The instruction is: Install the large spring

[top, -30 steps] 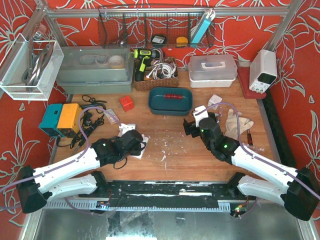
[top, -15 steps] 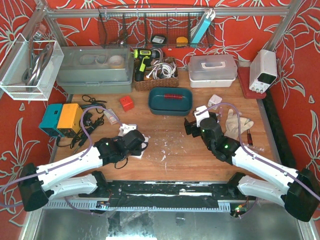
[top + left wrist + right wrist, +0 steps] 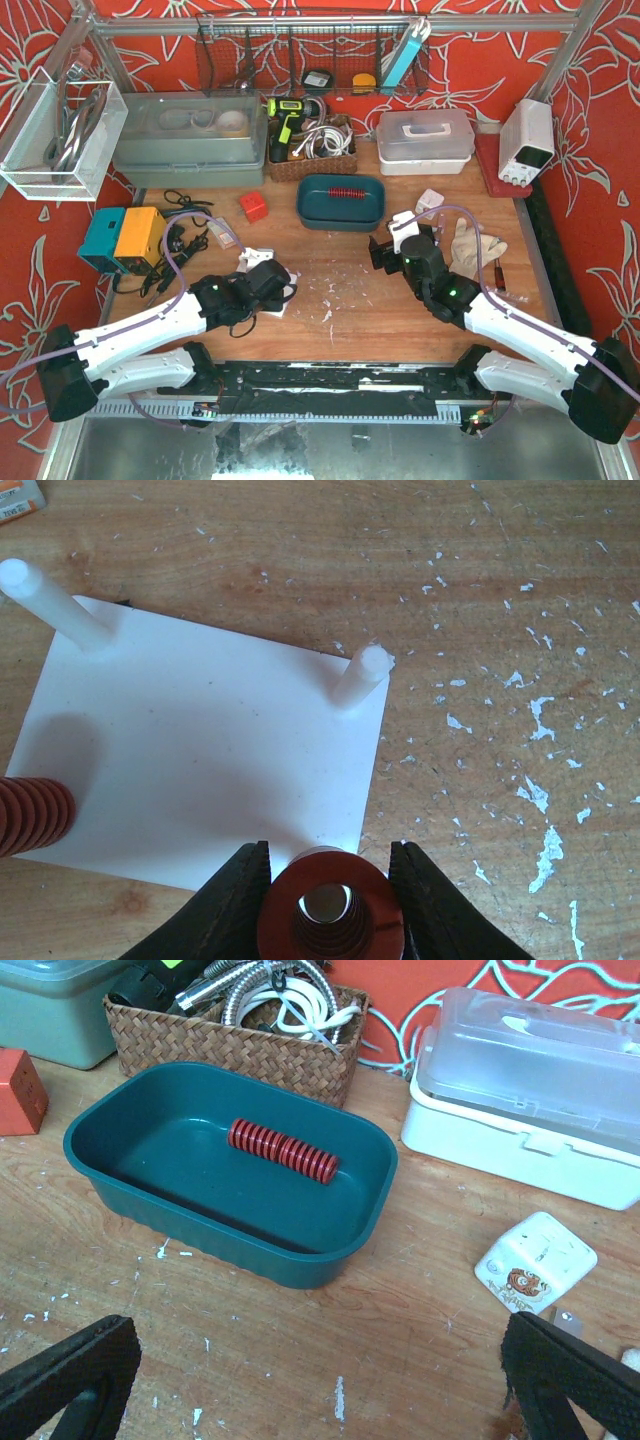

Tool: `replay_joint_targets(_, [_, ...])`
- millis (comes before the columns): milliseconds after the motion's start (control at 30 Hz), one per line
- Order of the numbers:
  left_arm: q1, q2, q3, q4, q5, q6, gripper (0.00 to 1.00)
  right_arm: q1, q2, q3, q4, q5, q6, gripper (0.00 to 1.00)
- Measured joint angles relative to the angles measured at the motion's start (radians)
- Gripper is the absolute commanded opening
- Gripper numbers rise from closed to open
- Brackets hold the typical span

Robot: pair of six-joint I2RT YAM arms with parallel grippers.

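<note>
Presently, in the top external view, the left gripper (image 3: 272,287) sits low over a flat white base plate (image 3: 254,260) on the wooden worktop (image 3: 340,300). What is between its fingers cannot be made out from here. The right gripper (image 3: 383,252) hangs apart from the plate, just short of a teal plastic tray (image 3: 305,205) in which a slim red coil spring (image 3: 342,190) lies.

In the left wrist view, the left gripper is opening around a wide orange-red coil spring (image 3: 330,920), seen end-on between the black fingers (image 3: 235,905) at the near edge of the plate. A pale round end shows down its bore. I take this for a peg, so the spring appears to be at least started over it; how far it is seated cannot be told. A second orange-red spring (image 3: 28,815) stands at the plate's left edge. Two white pegs (image 3: 360,675) (image 3: 48,602) stand bare.

In the right wrist view, the right gripper is spread wide with nothing between its fingers. It looks onto the tray, where the slim spring lies loose on the floor, untouched.

Assessment: I judge this spring to be the large one, picked up and aligned, the task well advanced. Remaining are fully releasing it and withdrawing.
</note>
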Motion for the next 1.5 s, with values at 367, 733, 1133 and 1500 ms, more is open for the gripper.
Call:
replay_joint_targets(367, [0.0,0.029,0.0,0.003,-0.004,-0.009,0.48,-0.004,-0.004,0.0,0.0,-0.003,0.0,0.99])
replay_joint_targets(733, [0.189,-0.109,0.0,0.223,0.098,0.081,0.87,-0.021,0.202,0.198,-0.108,-0.101,-0.042,0.93])
replay_joint_targets(1133, [0.308,-0.165,-0.146,0.716,0.234,0.233,1.0,-0.188,0.64,0.599,-0.248,-0.324,-0.229,0.46])
replay_joint_targets(1500, [0.308,-0.259,-0.384,0.981,0.286,0.33,1.0,-0.263,0.99,0.881,-0.373,-0.36,-0.397,0.39])
